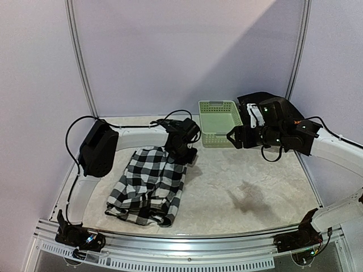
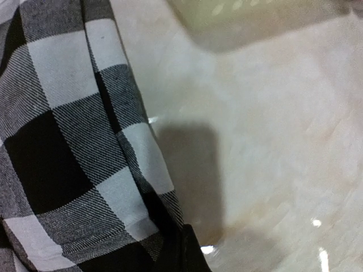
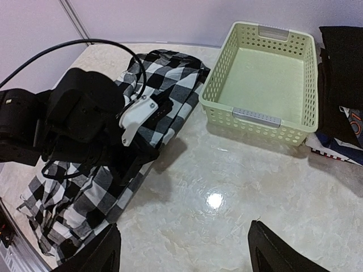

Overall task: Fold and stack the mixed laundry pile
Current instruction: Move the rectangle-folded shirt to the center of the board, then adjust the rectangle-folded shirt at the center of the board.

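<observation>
**q:** where's the laundry sitting relative to the basket?

**me:** the checked shirt is spread on the table off the basket's near left corner. its long axis runs from that corner away toward my own bases. the black cloth and a printed piece are heaped on the basket's right side, close against its wall. can't tell if they touch it.

**q:** and your hands?

**me:** left hand is pressed together partway along the shirt's right long edge. in the wrist view the fabric funnels right down into my grip, so i read it as pinching the shirt's edge. right hand is spread wide with nothing in it, hovering off the basket's near right corner and facing across at the shirt.

**q:** so which one does the fold?

**me:** left, i reckon. it's on the shirt, and the right one is well apart from it. the shirt runs on both ways from where i'm gripping. so carrying that edge across the long axis looks like the move. the end far from the basket is rumpled though, might bunch.
</observation>
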Available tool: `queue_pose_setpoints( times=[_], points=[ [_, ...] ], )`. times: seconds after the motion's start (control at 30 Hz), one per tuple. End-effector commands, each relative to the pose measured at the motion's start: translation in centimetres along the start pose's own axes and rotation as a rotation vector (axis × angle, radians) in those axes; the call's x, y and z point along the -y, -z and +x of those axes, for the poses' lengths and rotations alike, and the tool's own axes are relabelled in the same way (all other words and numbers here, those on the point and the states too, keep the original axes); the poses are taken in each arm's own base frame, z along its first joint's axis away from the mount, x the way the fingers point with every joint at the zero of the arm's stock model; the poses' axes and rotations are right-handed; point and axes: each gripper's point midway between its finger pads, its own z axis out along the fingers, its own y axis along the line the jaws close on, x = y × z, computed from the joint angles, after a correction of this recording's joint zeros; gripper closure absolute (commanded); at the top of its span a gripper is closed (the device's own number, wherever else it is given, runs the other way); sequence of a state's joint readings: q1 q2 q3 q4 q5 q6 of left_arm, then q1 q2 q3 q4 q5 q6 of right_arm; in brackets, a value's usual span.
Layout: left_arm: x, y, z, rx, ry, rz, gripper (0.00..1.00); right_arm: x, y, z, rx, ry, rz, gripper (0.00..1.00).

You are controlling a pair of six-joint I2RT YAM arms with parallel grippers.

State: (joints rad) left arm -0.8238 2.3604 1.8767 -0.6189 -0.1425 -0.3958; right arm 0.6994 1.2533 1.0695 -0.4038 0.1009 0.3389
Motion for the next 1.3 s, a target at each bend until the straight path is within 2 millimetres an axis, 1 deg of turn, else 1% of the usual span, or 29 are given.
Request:
queue_pose_setpoints(
  times=[0.0,0.07,0.13,0.17,0.2,0.23,0.27,0.3,0.37,0.43,0.5,0.6,0.63,0.67,0.7,0.73,0.83,0.93,0.97,1.0,1.03,1.1,1.2,1.27],
  points=[
    [1.7,-1.1,-4.5,0.069,0.109,0.13,1.0,0.8,0.7,0.3,0.009,-0.013,0.033,0.22],
    [3.0,-1.7,-6.3,0.096,0.17,0.243,1.0,0.9,0.7,0.3,0.011,-0.014,0.038,0.22],
    [4.1,-1.9,-8.0,0.13,0.218,0.33,1.0,1.1,0.6,0.4,0.008,-0.018,0.051,0.21],
    [4.4,-1.8,-8.8,0.148,0.226,0.349,0.99,1.1,0.6,0.4,0.008,-0.018,0.054,0.21],
    [4.6,-1.8,-9.2,0.152,0.226,0.352,0.96,1.2,0.5,0.4,0.006,-0.022,0.057,0.21],
    [4.7,-1.4,-9.6,0.16,0.222,0.356,0.92,1.2,0.5,0.6,0.003,-0.026,0.055,0.21],
    [4.8,-0.8,-9.9,0.168,0.213,0.363,0.84,1.1,0.4,0.8,-0.001,-0.029,0.051,0.21],
    [4.9,0.2,-10.3,0.181,0.202,0.371,0.77,1.1,0.5,0.8,0.001,-0.04,0.043,0.21],
    [4.7,1.9,-10.4,0.206,0.184,0.372,0.62,0.8,0.5,1.1,0.002,-0.055,0.02,0.2],
    [4.2,3.4,-9.7,0.217,0.172,0.359,0.49,0.3,0.6,1.3,0.009,-0.073,-0.014,0.18],
    [3.8,5.5,-9.4,0.244,0.16,0.351,0.36,0.0,0.5,1.9,0.0,-0.091,-0.04,0.14],
    [3.0,8.5,-8.6,0.283,0.133,0.32,0.21,-0.4,0.2,3.1,-0.022,-0.12,-0.076,0.11],
    [2.7,9.7,-8.3,0.298,0.125,0.312,0.17,-0.5,-0.1,3.8,-0.036,-0.13,-0.084,0.1],
    [2.5,10.5,-7.7,0.303,0.115,0.301,0.12,-0.4,-0.3,4.2,-0.043,-0.136,-0.084,0.1],
    [2.1,11.4,-7.1,0.31,0.105,0.286,0.09,-0.8,-0.5,4.9,-0.064,-0.143,-0.109,0.1],
    [1.8,12.2,-6.5,0.317,0.093,0.269,0.07,-1.2,-0.6,5.5,-0.078,-0.145,-0.127,0.1],
    [0.3,14.1,-3.8,0.313,0.06,0.181,0.06,-1.7,-1.3,7.2,-0.129,-0.159,-0.147,0.09],
    [-0.8,15.3,0.1,0.26,0.03,0.11,0.07,-2.3,-2.1,9.6,-0.197,-0.176,-0.173,0.09],
    [-1.3,15.5,1.5,0.243,0.021,0.086,0.08,-2.6,-2.3,10.2,-0.212,-0.189,-0.194,0.09],
    [-1.8,15.3,3.6,0.209,0.012,0.072,0.09,-3.0,-2.6,11.1,-0.236,-0.199,-0.218,0.1],
    [-2.1,15.2,5.2,0.186,0.008,0.065,0.11,-3.3,-2.8,11.7,-0.253,-0.214,-0.241,0.11],
    [-3.1,15.5,8.0,0.164,0.009,0.04,0.11,-3.9,-3.4,13.2,-0.3,-0.244,-0.271,0.12],
    [-4.3,15.7,11.5,0.129,0.019,0.029,0.13,-4.6,-4.2,14.7,-0.353,-0.266,-0.301,0.11],
    [-4.2,15.9,13.1,0.109,0.006,0.049,0.15,-4.9,-5.0,15.8,-0.39,-0.274,-0.309,0.11]
  ],
)
